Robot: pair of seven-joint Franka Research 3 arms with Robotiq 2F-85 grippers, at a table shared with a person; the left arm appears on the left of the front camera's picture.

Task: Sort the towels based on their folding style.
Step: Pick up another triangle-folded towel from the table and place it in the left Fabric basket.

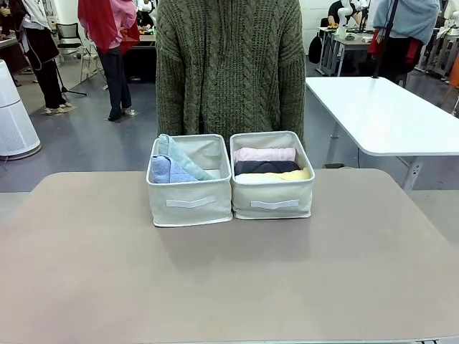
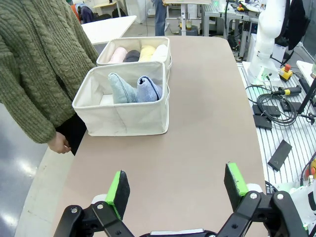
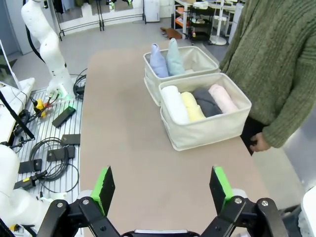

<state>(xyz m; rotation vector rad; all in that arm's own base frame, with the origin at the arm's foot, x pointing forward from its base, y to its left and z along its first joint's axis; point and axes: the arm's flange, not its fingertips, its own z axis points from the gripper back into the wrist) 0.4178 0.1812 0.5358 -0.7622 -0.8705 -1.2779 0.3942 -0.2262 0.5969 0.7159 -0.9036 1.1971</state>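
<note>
Two beige fabric bins stand side by side at the table's far edge. The left bin (image 1: 189,203) holds a light blue cone-folded towel (image 1: 166,170) and a pale teal one (image 1: 181,159). Rolled towels lie in the right bin (image 1: 272,198): pink (image 1: 265,154), dark grey (image 1: 265,167), yellow (image 1: 295,175) and white (image 3: 174,102). In the left wrist view my left gripper (image 2: 177,190) is open over bare table, well short of the bins. My right gripper (image 3: 162,188) is open too in the right wrist view, with nothing between its fingers.
A person in a green knit sweater (image 1: 229,64) stands right behind the bins, one hand (image 3: 259,143) hanging by the table edge. A white table (image 1: 387,115) stands at the back right. Cables and boxes (image 3: 54,148) lie beside the table. The tabletop (image 1: 229,279) in front of the bins is bare.
</note>
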